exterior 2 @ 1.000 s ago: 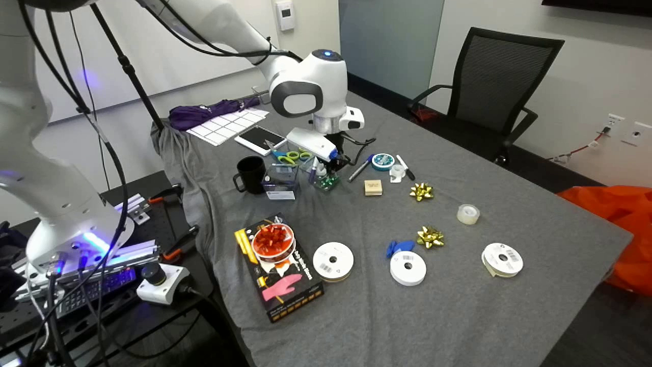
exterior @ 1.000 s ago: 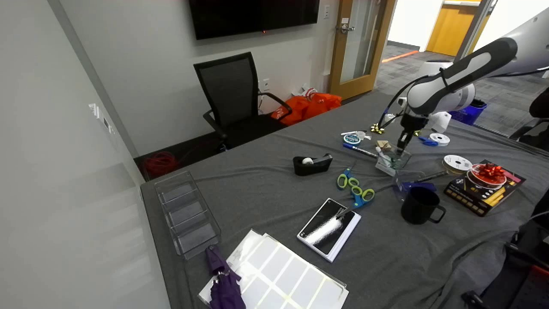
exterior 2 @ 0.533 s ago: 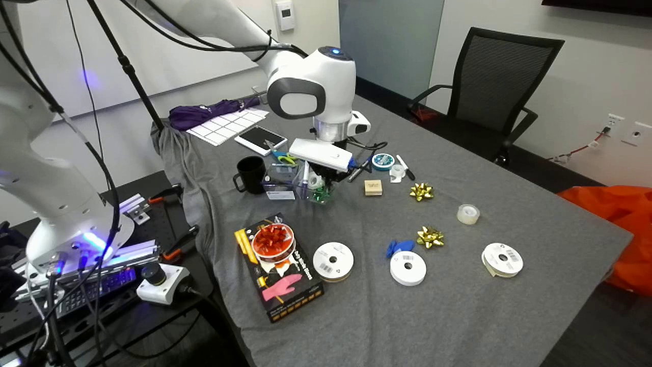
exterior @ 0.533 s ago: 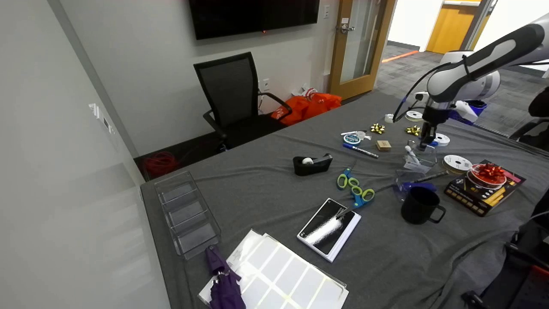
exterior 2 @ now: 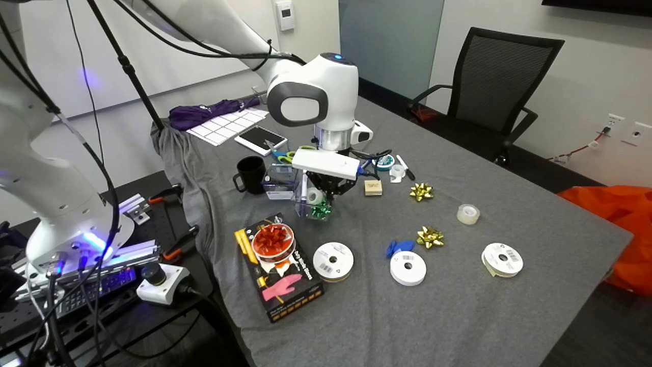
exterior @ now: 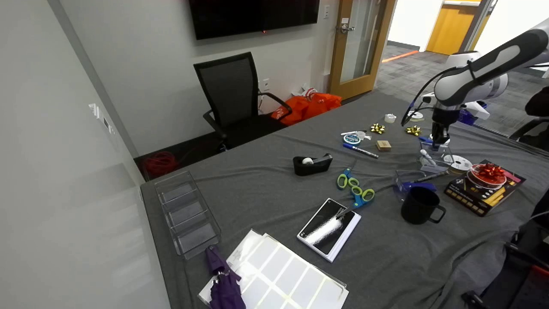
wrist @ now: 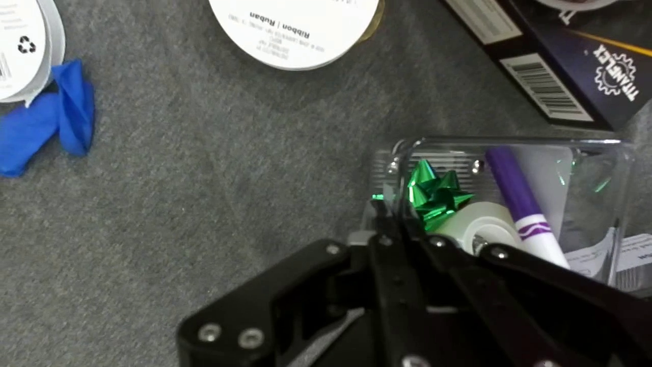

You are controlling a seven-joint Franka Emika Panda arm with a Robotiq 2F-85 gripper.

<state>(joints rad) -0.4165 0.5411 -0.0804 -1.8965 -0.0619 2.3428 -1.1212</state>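
My gripper [wrist: 394,208] is shut on one side wall of a small clear plastic bin [wrist: 509,141]. One finger is outside the wall and one inside. The bin holds a shiny green bow [wrist: 433,198], a whitish tape roll [wrist: 485,223] and a purple marker [wrist: 513,186] with a white lower part. In both exterior views the gripper [exterior: 438,141] [exterior 2: 328,198] points down at the bin [exterior: 434,169] [exterior 2: 301,211]. The green bow [exterior 2: 321,209] and tape roll [exterior 2: 314,196] show through its wall. I cannot tell whether the bin touches the table.
Beside the bin stand another clear bin [exterior 2: 280,194], a black mug [exterior 2: 250,175], a white ribbon spool [exterior 2: 332,260] and a black box [exterior 2: 290,290] with a red bow [exterior 2: 273,240] on it. A wooden block [exterior 2: 373,187], gold bow [exterior 2: 421,192] and blue-capped marker [exterior: 360,150] lie nearby.
The gripper and the bin it holds have moved across the table, away from the wooden block and blue-capped marker, toward the white ribbon spool and black box.
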